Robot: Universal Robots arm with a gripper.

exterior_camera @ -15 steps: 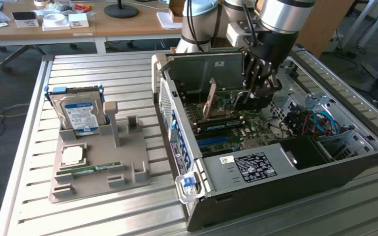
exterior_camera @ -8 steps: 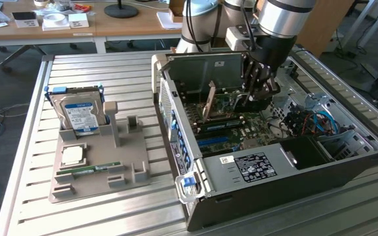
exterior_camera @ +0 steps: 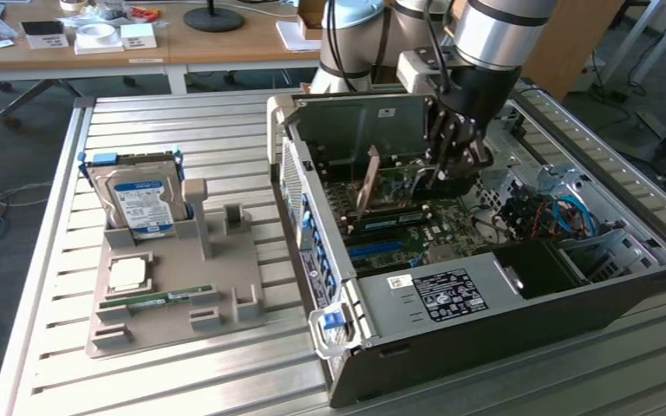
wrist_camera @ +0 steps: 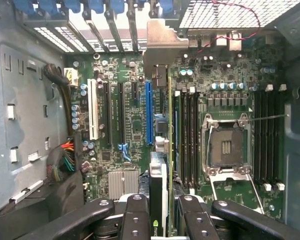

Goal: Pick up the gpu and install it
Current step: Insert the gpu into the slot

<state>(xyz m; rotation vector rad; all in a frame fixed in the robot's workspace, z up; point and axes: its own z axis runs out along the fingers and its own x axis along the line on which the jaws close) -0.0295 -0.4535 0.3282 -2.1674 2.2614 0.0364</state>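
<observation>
Fingers (wrist_camera: pixel 136 215): we see them closed on the gpu (wrist_camera: pixel 158 177).
Place: on edge over the motherboard (wrist_camera: pixel 132 125), inside the case (exterior_camera: pixel 449 347).

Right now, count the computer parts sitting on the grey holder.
3: a hard drive standing upright at the far end of the holder, a CPU lying flat midway, a RAM stick along its near edge.

gpu (wrist_camera: pixel 159 190): green board, black block, silvery bracket. gripper (wrist_camera: pixel 162 216): black. motherboard (wrist_camera: pixel 135 125): green, with blue slot (wrist_camera: pixel 149 112) and white slot (wrist_camera: pixel 94 110). hard drive (exterior_camera: pixel 142 204): silver, blue-white label. worktop (exterior_camera: pixel 194 121): silvery, ribbed.
</observation>
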